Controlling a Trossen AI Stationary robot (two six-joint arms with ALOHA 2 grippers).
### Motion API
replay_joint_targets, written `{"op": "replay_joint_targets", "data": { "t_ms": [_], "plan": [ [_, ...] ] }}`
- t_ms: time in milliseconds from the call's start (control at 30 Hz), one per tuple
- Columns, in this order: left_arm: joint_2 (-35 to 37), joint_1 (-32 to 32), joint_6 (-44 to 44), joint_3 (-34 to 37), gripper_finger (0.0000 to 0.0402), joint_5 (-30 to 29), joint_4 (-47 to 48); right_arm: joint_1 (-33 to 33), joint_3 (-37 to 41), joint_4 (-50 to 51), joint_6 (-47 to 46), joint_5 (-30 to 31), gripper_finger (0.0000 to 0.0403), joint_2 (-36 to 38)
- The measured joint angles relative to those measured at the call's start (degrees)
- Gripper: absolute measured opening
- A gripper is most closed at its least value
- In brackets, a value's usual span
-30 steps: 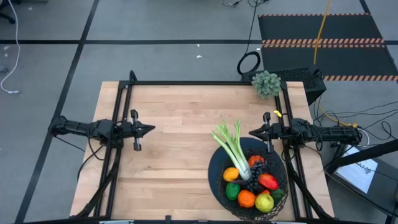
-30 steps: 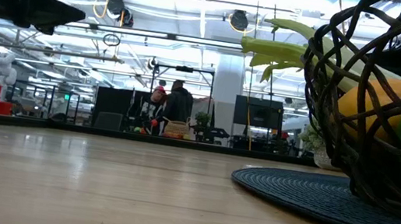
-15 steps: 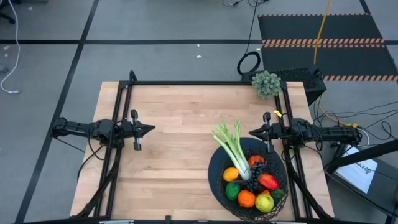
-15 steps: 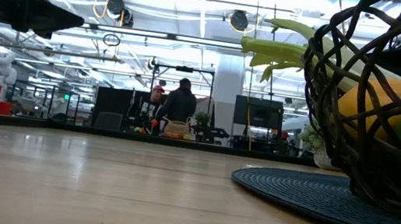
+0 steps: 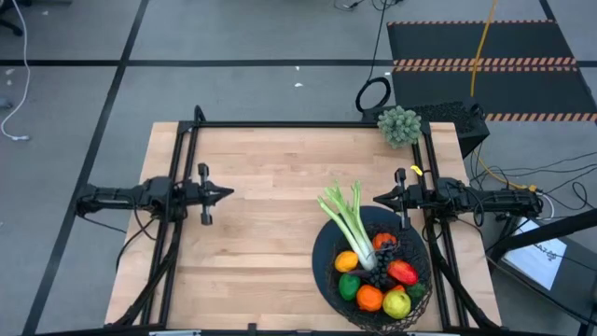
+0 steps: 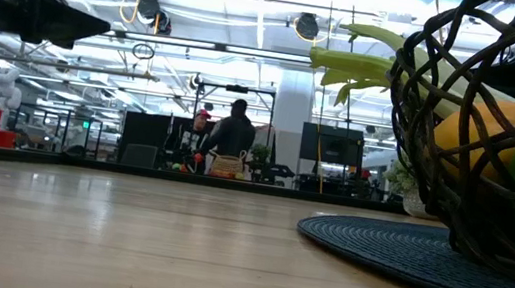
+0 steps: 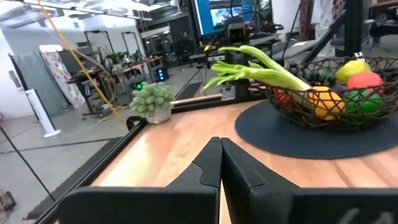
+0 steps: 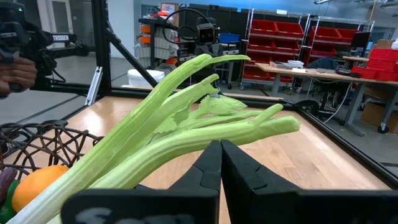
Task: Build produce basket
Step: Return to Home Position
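Observation:
The black wire basket (image 5: 376, 297) stands on a round dark mat at the table's near right. In it lie an orange, a lemon, a lime, a red-orange mango, dark grapes and other small produce (image 5: 378, 275). The celery stalk (image 5: 349, 218) leans over the basket's far-left rim, leaves out over the table. My left gripper (image 5: 228, 194) hovers shut over the table's left side, holding nothing. My right gripper (image 5: 377, 198) is shut and empty, just beyond the basket's far rim, beside the celery leaves (image 8: 205, 99).
A grey-green bumpy clump (image 5: 399, 125) sits at the table's far right corner. Bare wood stretches across the table's middle and left. Black frame rails run along the left, right and far edges. A person stands far back in the room in the low view.
The left arm has sunk very slightly. The produce and basket have stayed where they were.

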State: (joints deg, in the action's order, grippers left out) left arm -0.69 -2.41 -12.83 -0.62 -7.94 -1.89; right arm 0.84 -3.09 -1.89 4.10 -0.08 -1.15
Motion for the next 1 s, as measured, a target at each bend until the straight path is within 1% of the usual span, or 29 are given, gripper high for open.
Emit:
{"op": "replay_joint_targets", "data": {
  "t_ms": [267,400,567,667,900,1000],
  "plan": [
    [-0.03,6.91,0.72,0.0,0.0008,8.43,1.29,0.01,0.0,0.0,0.0,0.0,0.0,0.0],
    [-0.04,8.76,1.39,0.0,0.0004,8.41,1.33,0.0,0.0,-0.01,0.0,-0.01,0.0,0.0],
    [-0.04,9.19,0.71,0.0,0.0021,8.39,1.35,0.01,0.0,0.0,0.0,0.0,0.0,0.0],
    [-0.04,9.19,0.48,0.0,0.0022,8.38,1.33,0.01,0.0,-0.01,0.0,0.0,0.0,0.0],
    [-0.04,9.19,1.32,0.0,0.0004,8.36,1.31,0.01,0.0,-0.02,0.0,0.0,0.0,0.0],
    [-0.04,9.19,1.31,0.0,0.0004,8.36,1.29,0.01,0.0,0.0,0.0,0.0,0.0,0.0]
  ]
}}
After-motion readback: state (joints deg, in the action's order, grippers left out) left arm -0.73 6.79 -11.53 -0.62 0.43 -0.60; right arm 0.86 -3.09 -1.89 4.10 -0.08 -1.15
